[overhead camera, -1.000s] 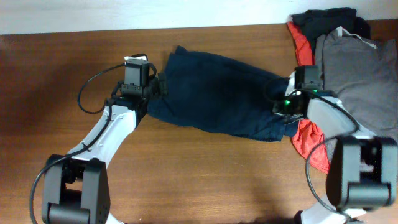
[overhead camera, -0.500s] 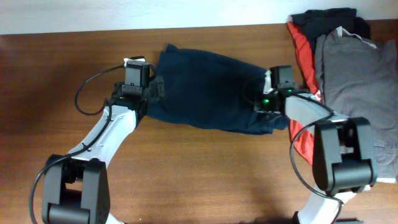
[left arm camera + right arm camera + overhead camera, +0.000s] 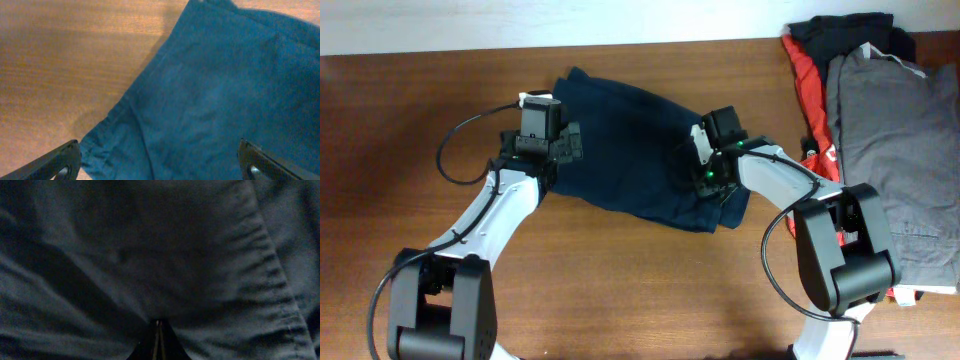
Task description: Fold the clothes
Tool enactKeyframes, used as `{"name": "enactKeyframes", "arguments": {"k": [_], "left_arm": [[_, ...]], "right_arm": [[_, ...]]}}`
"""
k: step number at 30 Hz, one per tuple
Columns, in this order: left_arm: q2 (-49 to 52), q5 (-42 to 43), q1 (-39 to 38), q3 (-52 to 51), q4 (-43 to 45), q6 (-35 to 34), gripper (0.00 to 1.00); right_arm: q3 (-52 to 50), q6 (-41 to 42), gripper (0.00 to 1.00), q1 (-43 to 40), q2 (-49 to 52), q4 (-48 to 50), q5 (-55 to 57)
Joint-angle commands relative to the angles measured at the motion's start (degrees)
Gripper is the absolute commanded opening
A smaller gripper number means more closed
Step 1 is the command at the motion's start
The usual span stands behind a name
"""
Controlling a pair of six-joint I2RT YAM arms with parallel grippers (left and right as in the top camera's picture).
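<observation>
**Navy shorts drawn leftward by the right arm, left arm standing open**

The left end effector (image 3: 570,147) sits at the left edge of the navy-blue shorts (image 3: 620,140), its fingers spread wide. In the left wrist view the fingers (image 3: 62,161) frame the cloth's lower left corner, with bare wooden tabletop (image 3: 620,290) to the left of it. The shorts lie bunched across the middle of the tabletop, between the two arms. The right end effector (image 3: 706,190) rests on their right part. In the right wrist view its fingers are closed together on a pinch of the dark fabric, and creases radiate from the tip. Well to the right, a red-orange garment (image 3: 805,75) and a grey garment (image 3: 890,130) are piled at the tabletop's edge, partly under the right arm. Compared with a second ago, the right end effector has moved left, away from the pile. The shorts' right end has come with it, so the garment now spans less width.
</observation>
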Motion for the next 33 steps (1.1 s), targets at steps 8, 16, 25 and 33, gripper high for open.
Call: {"name": "enactKeyframes", "arguments": {"k": [8, 16, 25, 33], "left_arm": [[0.37, 13.81, 0.44, 1.11, 9.05, 15.08, 0.97], [8.35, 14.88, 2.82, 3.65, 8.76, 15.82, 0.43], [13.77, 14.43, 4.13, 4.74, 10.05, 15.39, 0.0], [16.72, 13.81, 4.13, 4.74, 3.65, 11.65, 0.01]], "right_arm": [[13.94, 5.27, 0.11, -0.74, 0.2, -15.61, -9.99], [26.99, 6.95, 0.24, -0.74, -3.45, -30.29, -9.97], [28.59, 8.5, 0.07, -2.73, -5.6, -31.65, -11.08], [28.59, 8.48, 0.08, -2.99, -5.68, -31.8, -11.04]]}}
